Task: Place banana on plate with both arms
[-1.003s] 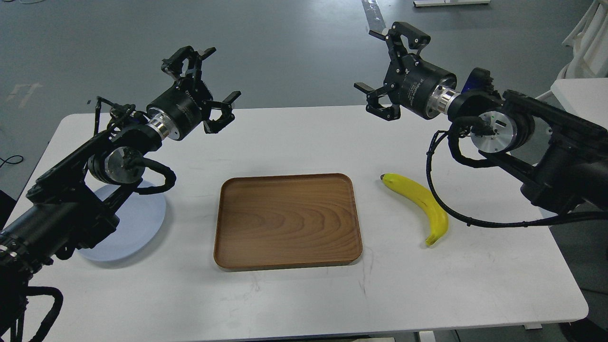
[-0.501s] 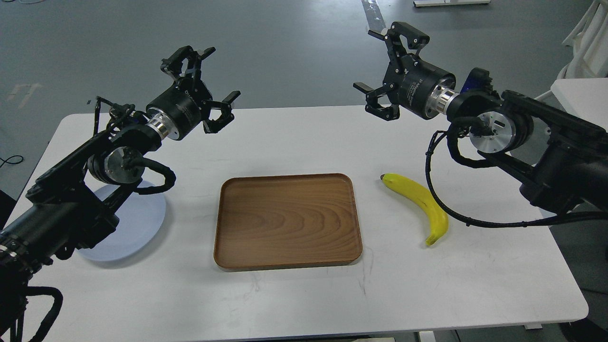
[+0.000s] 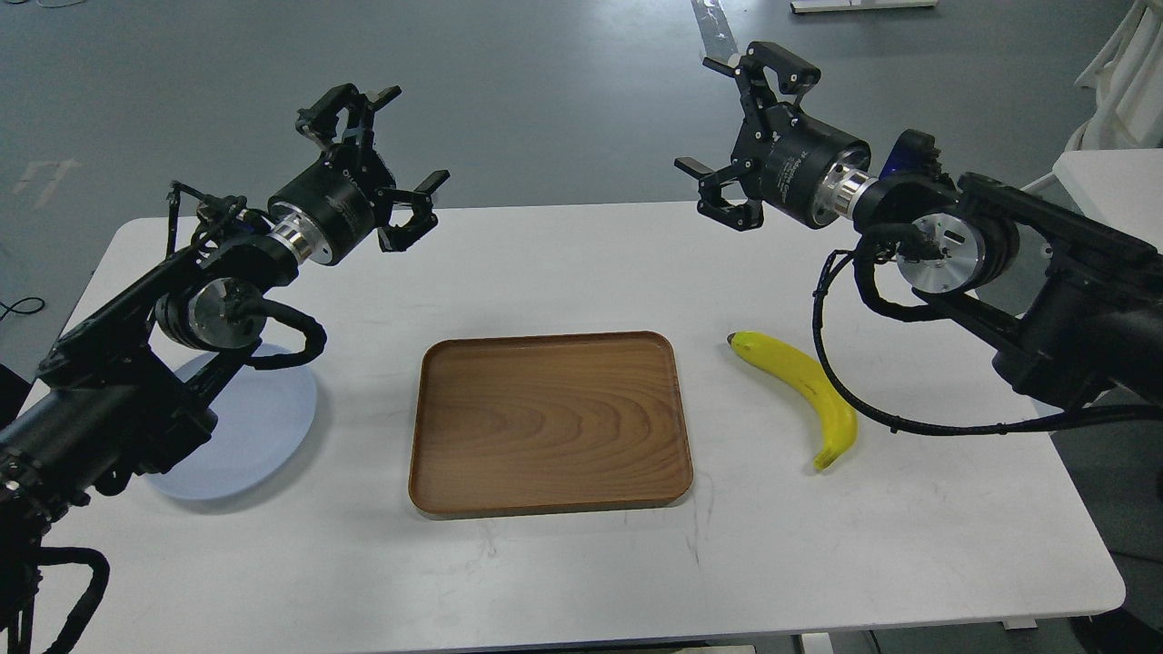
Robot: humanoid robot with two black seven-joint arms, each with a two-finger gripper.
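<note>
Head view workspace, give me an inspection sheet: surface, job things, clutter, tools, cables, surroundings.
Surface: white table, faint scuff marks near the front.
Job's things: banana lying flat on the table right of the wooden tray; plate at left, partly hidden under the left arm, nothing seen on its visible part.
Clutter: nothing seen on the tray.
Tools: left tool and right tool both open, raised above the table's far edge, holding nothing.
Cables: black cable from the right arm loops beside the banana.
Surroundings: grey floor; white furniture at right.
</note>
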